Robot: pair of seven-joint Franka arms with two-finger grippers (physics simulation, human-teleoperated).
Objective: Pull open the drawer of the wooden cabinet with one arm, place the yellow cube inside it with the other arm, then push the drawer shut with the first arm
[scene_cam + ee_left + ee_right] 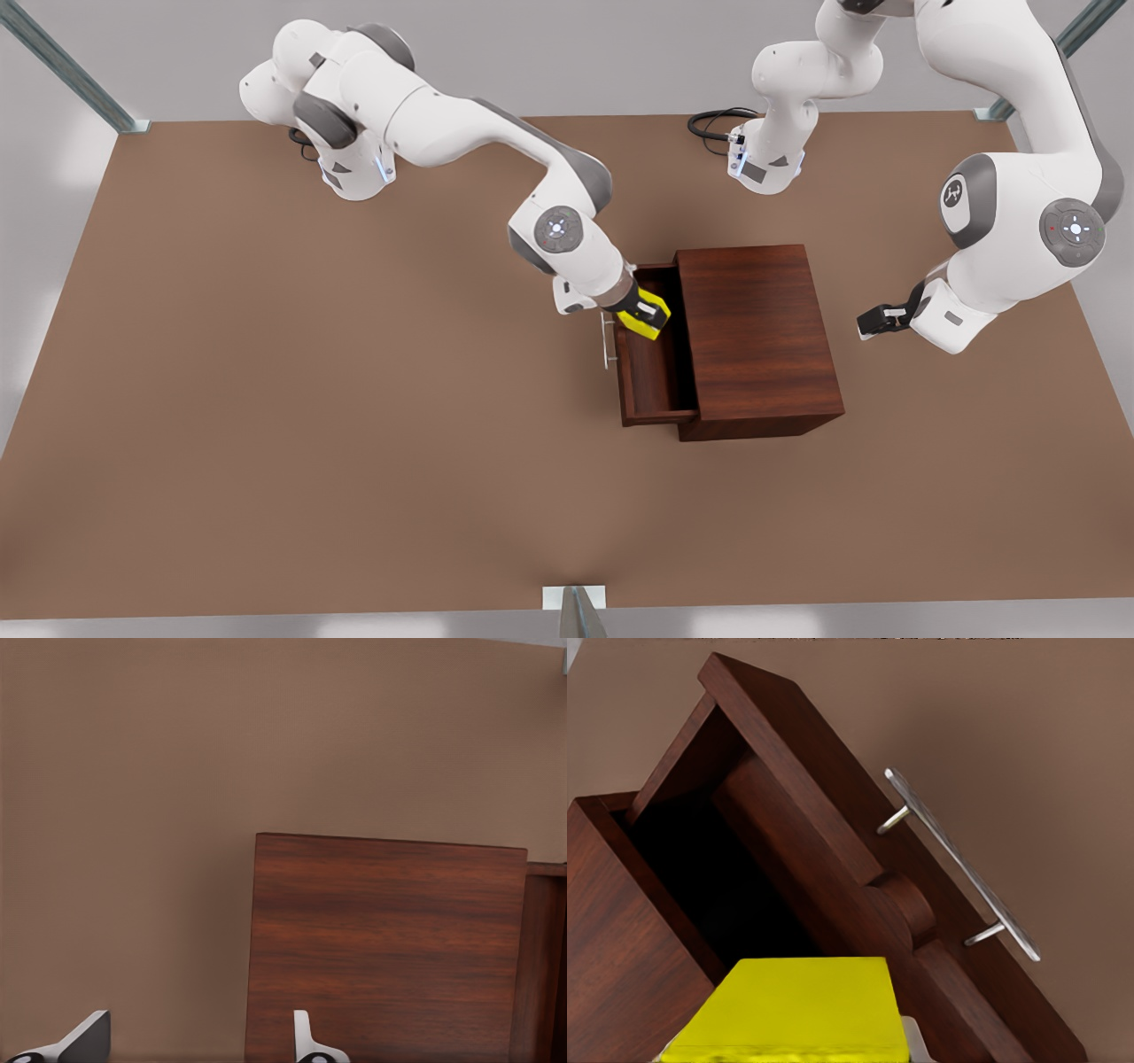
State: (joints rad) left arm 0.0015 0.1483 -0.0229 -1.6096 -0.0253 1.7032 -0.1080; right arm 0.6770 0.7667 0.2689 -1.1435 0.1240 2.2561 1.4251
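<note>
The yellow cube (793, 1005) is clamped between the fingers of the right gripper (645, 312), which is hung over the pulled-out drawer (651, 372) at the end nearer the arm bases. Seen from the right wrist view, the cube sits right under the camera with the dark hollow of the drawer just past it, then the drawer's front board, and the silver bar handle (961, 864) on the far side of that board. Nothing else can be made out in the drawer, so it looks empty for now; the cube isn't set down in it yet, as far as can be judged.

What could go sideways: the cube is held close to the drawer's end wall and to the edge of the wooden cabinet (757, 341). If it's let go from this height it could be bounced off a wall, or be left leaning on the rim, and then the drawer would be jammed when pushed shut. The fingers could also be clipped on the cabinet's top edge on the way down.

Farther off, the left gripper (877, 321) is parked beyond the cabinet's back, well apart from it, waiting. Its fingers (306, 1041) are spread apart with nothing between them, and the cabinet top lies ahead of them.
</note>
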